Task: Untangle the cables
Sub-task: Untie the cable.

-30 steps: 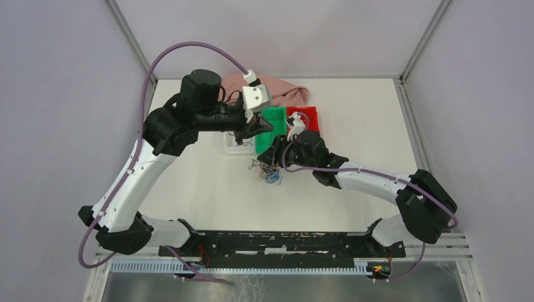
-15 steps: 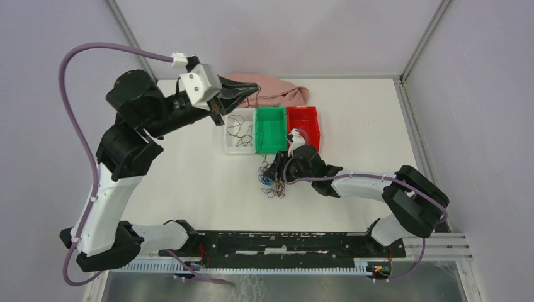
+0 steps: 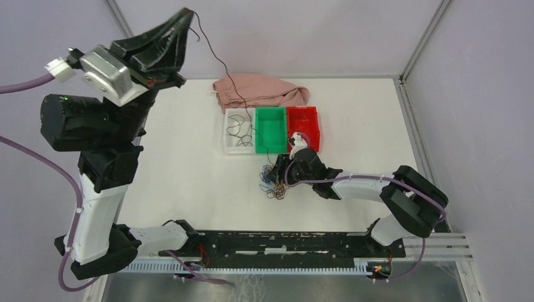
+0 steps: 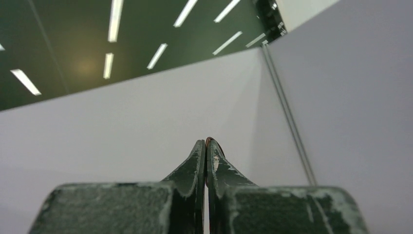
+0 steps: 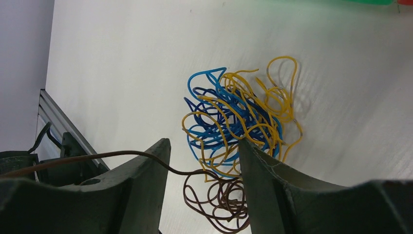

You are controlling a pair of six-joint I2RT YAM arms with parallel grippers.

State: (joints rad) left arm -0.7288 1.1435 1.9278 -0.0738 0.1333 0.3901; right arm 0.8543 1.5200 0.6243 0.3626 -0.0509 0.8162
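Observation:
The cables [image 3: 272, 184] lie in a small tangle on the white table, just in front of the bins. My left gripper [image 3: 186, 12] is raised high at the far left and shut on one thin dark brown wire [image 3: 242, 106]. That wire runs down over the bins to the tangle. In the left wrist view the shut jaws [image 4: 206, 144] pinch the wire's end [image 4: 215, 144]. My right gripper [image 3: 278, 170] is open and low over the tangle. In the right wrist view [image 5: 202, 148] its fingers straddle brown coils [image 5: 221, 200], with blue and yellow wires [image 5: 238, 114] just beyond.
A white bin [image 3: 227, 133] holding a few dark wires, a green bin [image 3: 271, 131] and a red bin [image 3: 308, 117] stand side by side behind the tangle. A pink cloth [image 3: 261, 90] lies at the table's far edge. Grey walls enclose the table.
My left arm has swung up and to the left, drawing the brown wire out of the tangle into a long line. My right gripper has shifted slightly nearer and stays over the tangle.

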